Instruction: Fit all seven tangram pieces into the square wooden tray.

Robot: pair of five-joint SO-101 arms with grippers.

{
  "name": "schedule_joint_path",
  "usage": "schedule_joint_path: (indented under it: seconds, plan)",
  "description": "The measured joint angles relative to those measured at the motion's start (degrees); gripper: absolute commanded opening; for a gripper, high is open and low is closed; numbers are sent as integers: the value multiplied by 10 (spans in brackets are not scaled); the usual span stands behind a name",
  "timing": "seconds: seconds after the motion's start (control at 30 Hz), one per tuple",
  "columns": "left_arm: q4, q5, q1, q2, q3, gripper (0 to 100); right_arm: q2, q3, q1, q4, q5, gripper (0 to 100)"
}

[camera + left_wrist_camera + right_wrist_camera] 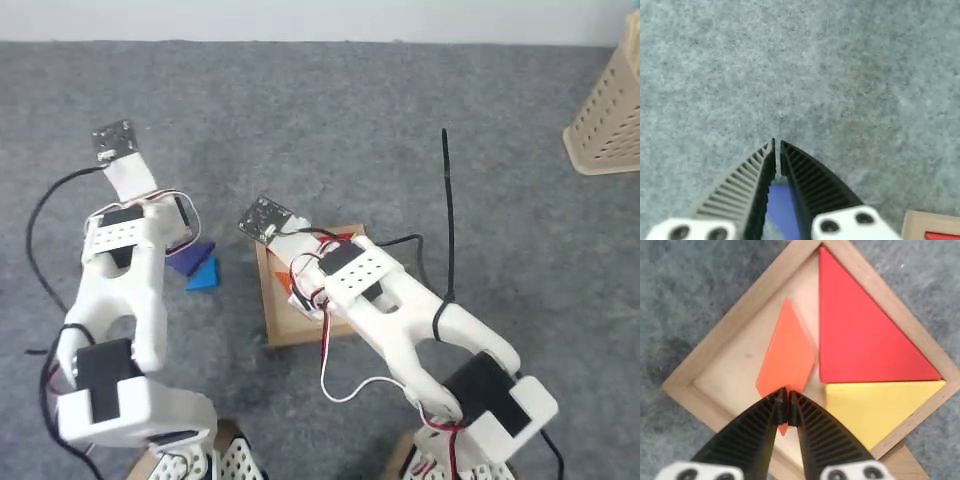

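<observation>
**A:** Red triangle (860,335), yellow triangle (875,410), orange piece (787,355): those three were in the tray (732,322)?

**B:** Yes, three of seven. The red and yellow ones sat snug against the rim. The orange piece lay crooked, with bare wood beside it.

**A:** And outside?

**B:** A blue piece (203,275) and a purple piece (190,255) lay together on the grey surface (350,120), near the tray. I couldn't find the other two, so I judged over half the job was left.

**A:** The jaws?

**B:** The right arm's jaws were pressed together and empty, tips over the orange piece's corner. The left arm's jaws were closed too, above the purple piece.
</observation>
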Motion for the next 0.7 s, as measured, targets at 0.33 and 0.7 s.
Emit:
schedule_joint_path:
  seconds: [0.33, 0.7]
  plan:
    - [0, 0, 0, 0, 0, 12, -22, 17, -1, 25, 47, 6]
    - [0, 0, 0, 0, 0, 12, -87, 76, 35, 37, 49, 6]
